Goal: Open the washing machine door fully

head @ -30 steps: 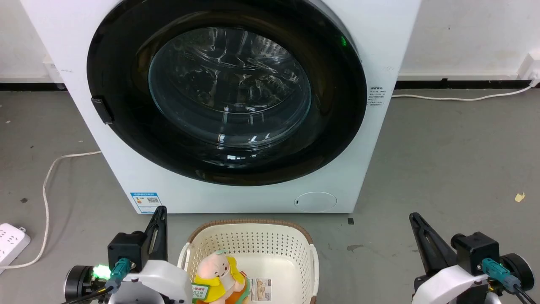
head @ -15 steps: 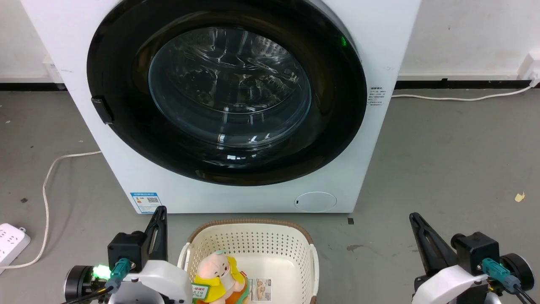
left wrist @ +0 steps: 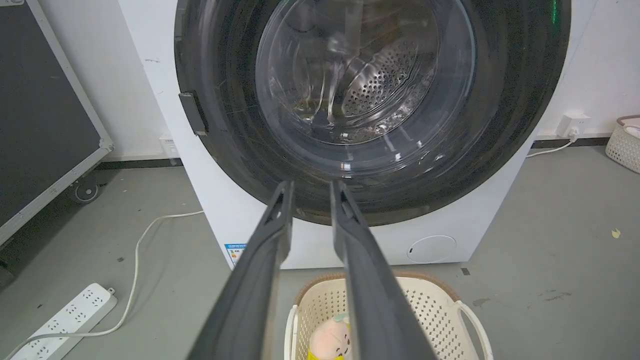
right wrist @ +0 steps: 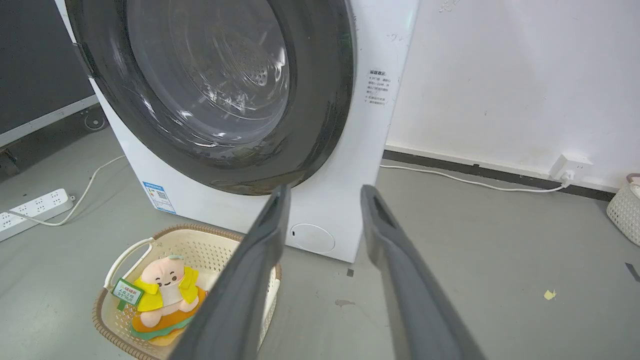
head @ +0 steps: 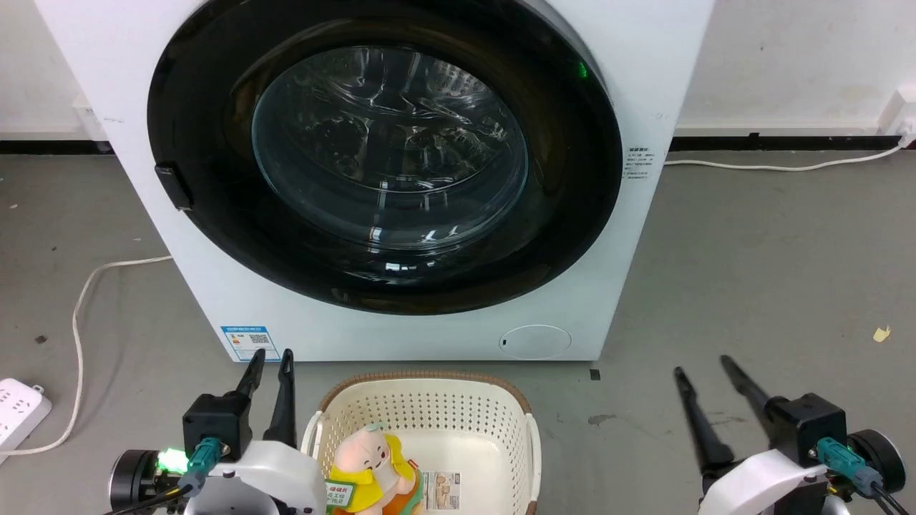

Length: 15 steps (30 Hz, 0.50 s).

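The white washing machine point(head: 401, 336) stands in front of me, and the washing machine door point(head: 572, 179) lies flat against its front, a glossy black disc with a bulging glass centre. A small black latch tab point(head: 174, 187) sits on the door's left rim. My left gripper point(head: 270, 361) is open, low at the left, well short of the machine and below the latch. My right gripper point(head: 701, 366) is open over the floor at the lower right. The left wrist view shows the door point(left wrist: 500, 125) and the tab point(left wrist: 192, 114) beyond the spread left gripper point(left wrist: 311, 184). The right gripper point(right wrist: 325, 190) holds nothing.
A cream perforated basket point(head: 501, 415) with a plush toy point(head: 372, 468) sits between my arms, close to the machine's base. A white power strip point(head: 18, 408) and its cable point(head: 79, 315) lie on the grey floor at left. A dark wheeled case point(left wrist: 45, 115) stands further left.
Both grippers have gone from shut to open, their fingers now spread apart. The door and the machine have not moved.
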{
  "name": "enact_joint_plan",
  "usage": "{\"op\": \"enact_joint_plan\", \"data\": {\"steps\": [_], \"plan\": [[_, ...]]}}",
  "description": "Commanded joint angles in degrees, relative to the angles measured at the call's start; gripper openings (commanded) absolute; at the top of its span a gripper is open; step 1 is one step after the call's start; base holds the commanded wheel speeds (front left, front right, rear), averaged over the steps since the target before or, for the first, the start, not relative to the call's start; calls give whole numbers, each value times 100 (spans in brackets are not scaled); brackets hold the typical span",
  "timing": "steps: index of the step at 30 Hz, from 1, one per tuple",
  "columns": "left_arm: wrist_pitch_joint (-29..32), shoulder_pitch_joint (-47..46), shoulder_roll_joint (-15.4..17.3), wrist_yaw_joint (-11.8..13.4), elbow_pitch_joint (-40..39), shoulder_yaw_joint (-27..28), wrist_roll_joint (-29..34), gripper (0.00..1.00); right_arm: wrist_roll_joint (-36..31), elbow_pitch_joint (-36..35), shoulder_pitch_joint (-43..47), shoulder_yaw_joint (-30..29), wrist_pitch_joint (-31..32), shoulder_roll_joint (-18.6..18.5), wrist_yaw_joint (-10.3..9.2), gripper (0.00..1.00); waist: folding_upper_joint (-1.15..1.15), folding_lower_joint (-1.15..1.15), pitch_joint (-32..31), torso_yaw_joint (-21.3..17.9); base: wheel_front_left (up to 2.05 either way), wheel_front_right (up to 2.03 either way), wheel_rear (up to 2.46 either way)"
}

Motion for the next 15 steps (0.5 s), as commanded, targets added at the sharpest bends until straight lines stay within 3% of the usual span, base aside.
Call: {"op": "enact_joint_plan", "data": {"steps": [1, 15], "plan": [[-9, -1, 0, 2, 1, -5, -1, 100, 10, 0, 1, 0, -9, 0, 0, 100, 0, 0, 1, -1, 0, 0, 0], [-177, -27, 3, 48, 2, -130, -9, 100, 270, -15, -38, -59, -177, 2, 1, 100, 0, 0, 49, 2, 0, 0, 0]]}}
